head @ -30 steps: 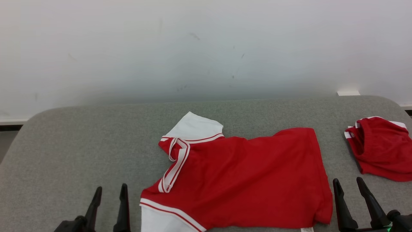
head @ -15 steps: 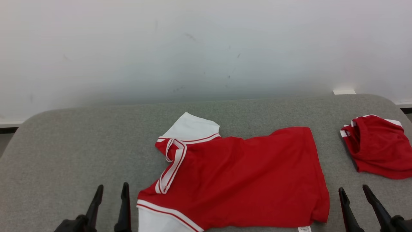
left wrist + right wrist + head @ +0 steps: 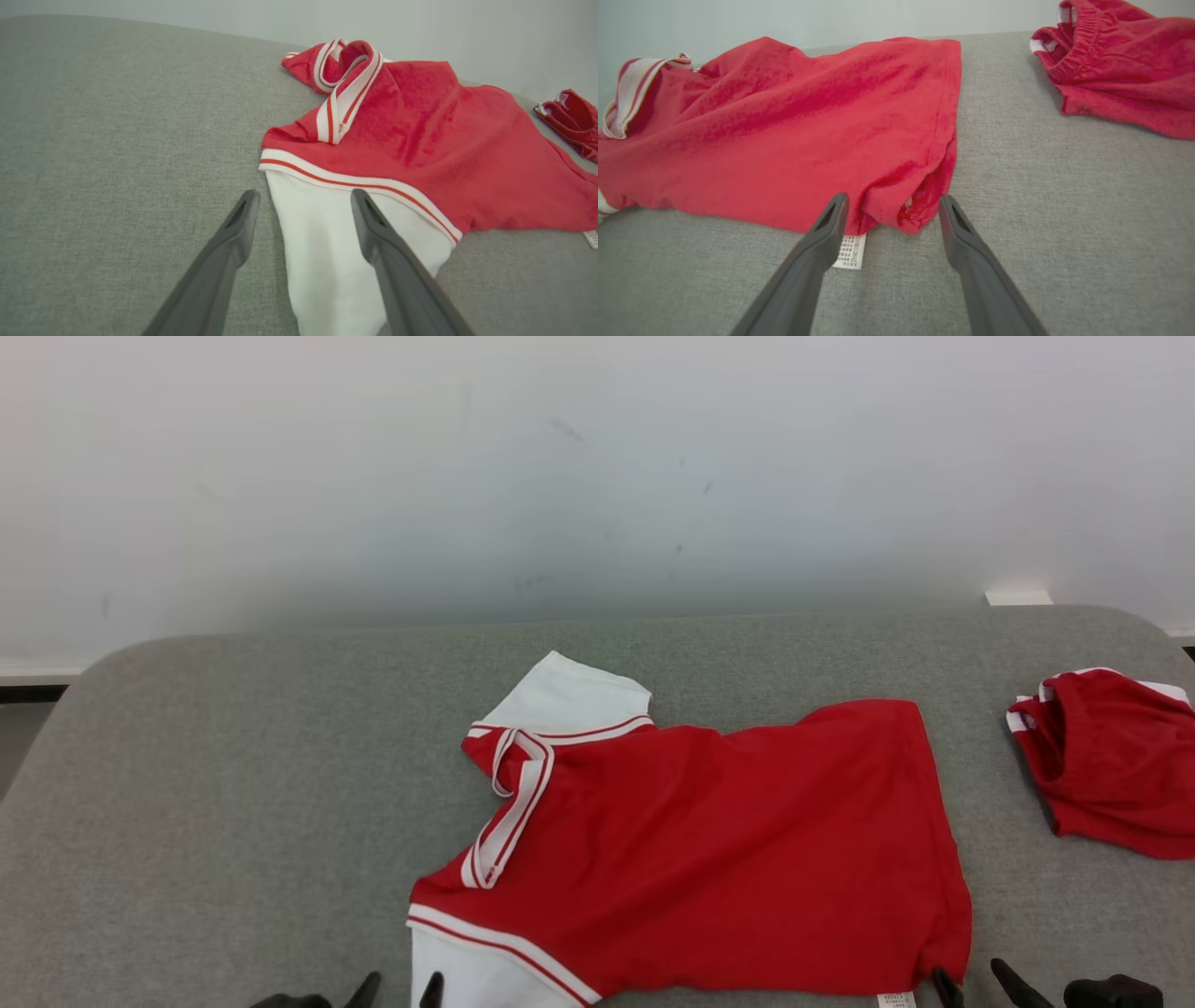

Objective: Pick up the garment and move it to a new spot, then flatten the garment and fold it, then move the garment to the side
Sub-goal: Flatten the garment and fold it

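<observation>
Well, the garment point(image 3: 728, 840) looks light and limp; my left gripper point(image 3: 303, 196) gapes empty at its white sleeve point(image 3: 322, 261), my right gripper point(image 3: 893, 198) likewise at its hem corner point(image 3: 920, 210), both good holds

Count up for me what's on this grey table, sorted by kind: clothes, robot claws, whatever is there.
Shirts: 1, the red shirt with white sleeves, spread out.
Other clothing: 1, a crumpled red garment at the right edge.
Grippers: 2, the left gripper and the right gripper, both open.
Total: 4
</observation>
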`<state>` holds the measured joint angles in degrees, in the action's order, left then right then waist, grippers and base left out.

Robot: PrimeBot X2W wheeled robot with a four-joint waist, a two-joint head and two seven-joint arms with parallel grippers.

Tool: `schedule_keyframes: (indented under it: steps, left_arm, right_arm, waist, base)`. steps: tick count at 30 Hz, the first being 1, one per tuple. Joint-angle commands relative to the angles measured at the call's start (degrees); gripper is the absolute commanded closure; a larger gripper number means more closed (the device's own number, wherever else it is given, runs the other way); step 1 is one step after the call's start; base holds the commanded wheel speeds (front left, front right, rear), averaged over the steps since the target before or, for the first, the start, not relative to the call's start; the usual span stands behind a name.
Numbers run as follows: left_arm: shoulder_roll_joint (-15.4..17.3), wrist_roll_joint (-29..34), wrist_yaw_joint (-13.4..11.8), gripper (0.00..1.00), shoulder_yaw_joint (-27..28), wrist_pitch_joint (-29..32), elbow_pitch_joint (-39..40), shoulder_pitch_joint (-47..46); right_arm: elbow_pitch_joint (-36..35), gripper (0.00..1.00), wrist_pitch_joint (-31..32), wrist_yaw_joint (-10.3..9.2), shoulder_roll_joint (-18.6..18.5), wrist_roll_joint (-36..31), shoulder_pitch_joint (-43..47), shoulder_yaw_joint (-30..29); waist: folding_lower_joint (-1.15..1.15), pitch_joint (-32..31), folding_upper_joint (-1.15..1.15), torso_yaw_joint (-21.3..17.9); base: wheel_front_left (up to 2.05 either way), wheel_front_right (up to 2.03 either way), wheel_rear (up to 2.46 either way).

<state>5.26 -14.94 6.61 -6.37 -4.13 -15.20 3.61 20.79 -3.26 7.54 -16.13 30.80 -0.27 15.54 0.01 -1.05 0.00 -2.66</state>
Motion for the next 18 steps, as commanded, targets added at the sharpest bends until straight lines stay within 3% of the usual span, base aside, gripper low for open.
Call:
schedule_keyframes:
  steps: [1, 8, 17, 18]
  left_arm:
    - [0.56, -1.26, 0.26, 0.00, -0.42, 2.72, 0.55, 0.40]
    - [1.19, -4.16, 0.41, 0.00, -2.14, 11.97, 1.36, 1.51]
    - [1.28, -5.98, 0.70, 0.00, -4.72, 15.67, 1.18, 0.47]
    - [1.22, -6.01, 0.72, 0.04, -4.94, 15.74, 1.05, 0.13]
  right_arm:
    - [1.32, 0.00, 0.58, -0.10, -0.55, 1.16, -1.70, 1.01]
    - [6.83, 0.00, 1.09, -0.10, -1.29, 2.98, -6.19, 5.23]
    - [11.60, 0.00, -0.38, -0.10, -1.36, 5.40, -10.38, 9.79]
    - [12.20, 0.00, -0.49, -0.10, -1.37, 5.90, -10.88, 10.37]
  waist:
    - [-0.01, 0.50, 0.00, 0.48]
    - [-0.01, 2.42, 0.00, 1.47]
    - [-0.01, 4.15, 0.00, 1.78]
    - [-0.01, 4.25, 0.00, 1.83]
  base:
    - [0.00, 0.00, 0.00]
    - [0.00, 0.00, 0.00]
    - [0.00, 0.00, 0.00]
    - [0.00, 0.00, 0.00]
